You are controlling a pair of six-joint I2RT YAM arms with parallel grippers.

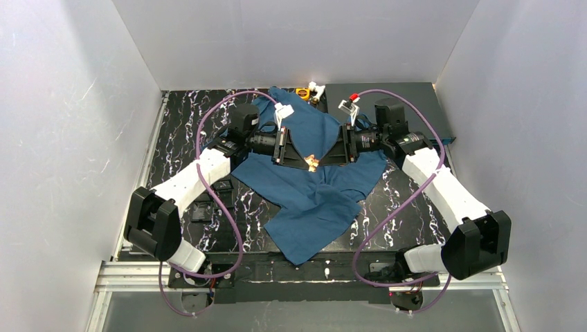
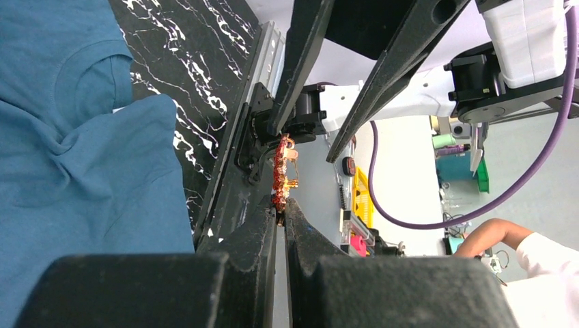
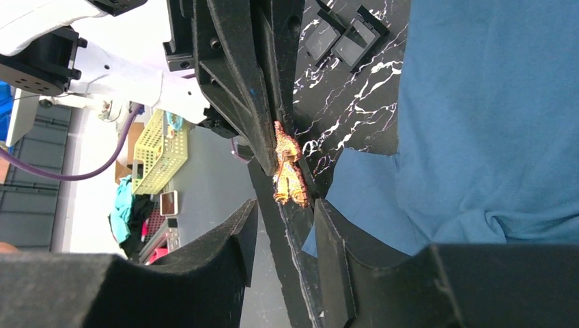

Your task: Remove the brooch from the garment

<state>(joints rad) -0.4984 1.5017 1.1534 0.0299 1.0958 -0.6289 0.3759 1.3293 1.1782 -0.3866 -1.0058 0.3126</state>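
The garment (image 1: 315, 187), a dark teal-blue T-shirt, lies crumpled across the middle of the black marbled table (image 1: 176, 145). It also shows in the left wrist view (image 2: 82, 157) and the right wrist view (image 3: 491, 116). The brooch (image 1: 313, 163), small, gold and red, hangs between both grippers above the shirt. My left gripper (image 2: 281, 208) is shut on the brooch's (image 2: 282, 174) near end. My right gripper (image 3: 283, 208) is open. Its fingertips stand either side of the brooch (image 3: 288, 167) without touching it. No cloth hangs from the brooch.
A yellow and white object (image 1: 306, 90) sits at the back. A dark grey mat (image 1: 408, 97) covers the back right corner. Small black blocks (image 1: 208, 207) lie left of the shirt. White walls enclose three sides.
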